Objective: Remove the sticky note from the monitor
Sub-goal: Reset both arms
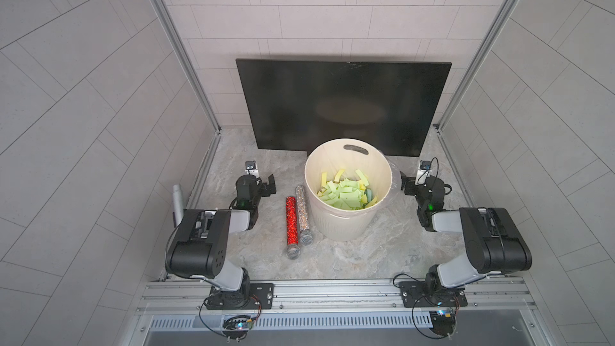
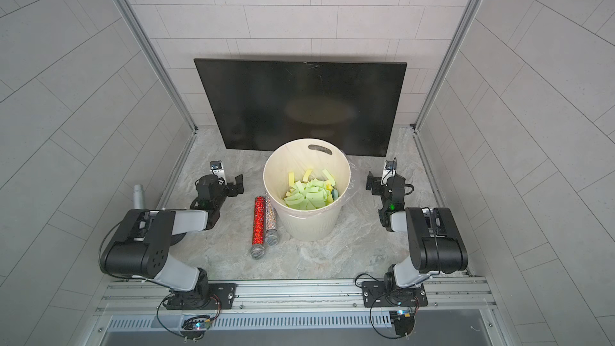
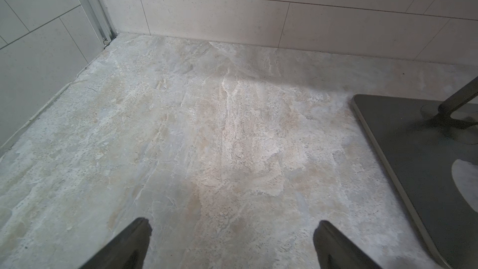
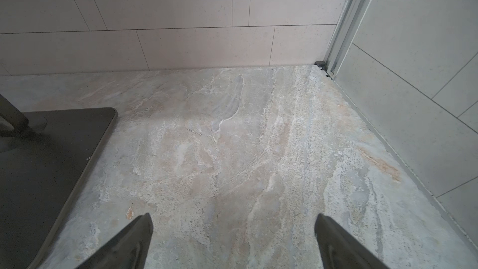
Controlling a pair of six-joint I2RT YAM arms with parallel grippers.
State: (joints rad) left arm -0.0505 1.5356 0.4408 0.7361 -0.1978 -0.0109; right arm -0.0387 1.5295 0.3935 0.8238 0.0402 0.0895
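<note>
Large flat black monitor at the far edge of the grey marbled bench; no sticky note shows on it. Wide open and empty, the left gripper and right gripper flank the cream round bucket. Risk: a reach toward the screen may topple that bucket.

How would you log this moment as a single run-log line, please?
monitor: no sticky note visible on face | left gripper: open, empty | right gripper: open, empty | bucket: holds green and yellow notes
</note>
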